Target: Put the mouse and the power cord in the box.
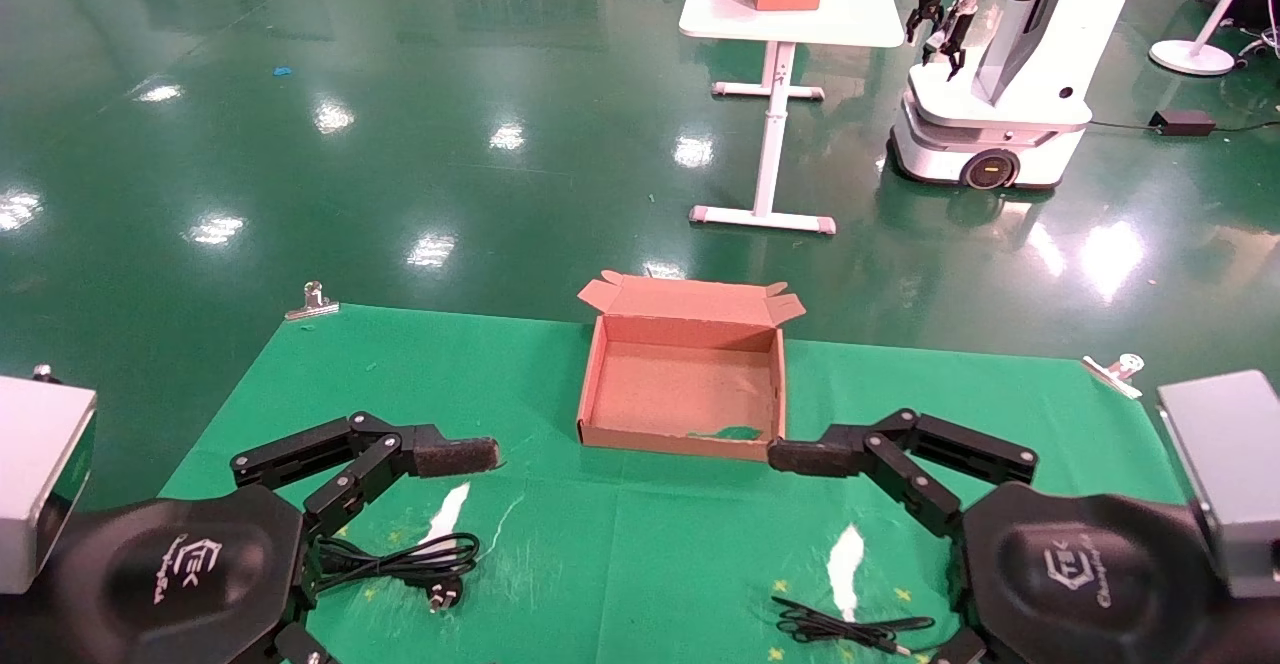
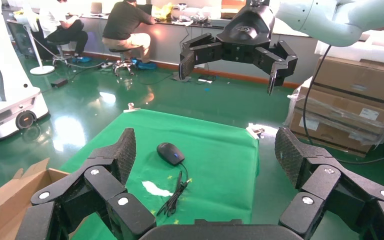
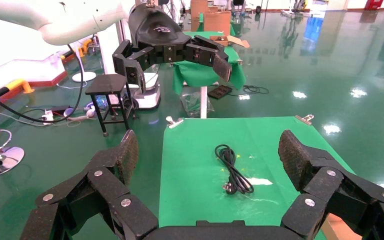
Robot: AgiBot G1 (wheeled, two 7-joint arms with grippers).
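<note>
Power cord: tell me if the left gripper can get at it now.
Probably yes. The power cord lies bare on the green cloth beside the open left gripper, nothing on top.

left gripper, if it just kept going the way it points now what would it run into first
Most likely the right gripper: the left gripper, open, aims across the table straight at it. The mouse lies lower on the cloth, probably under that line, though depth is hard to judge.

Both black claws (image 1: 480, 464) carry textured pads, silver screws, white logos and grey wrist boxes.
</note>
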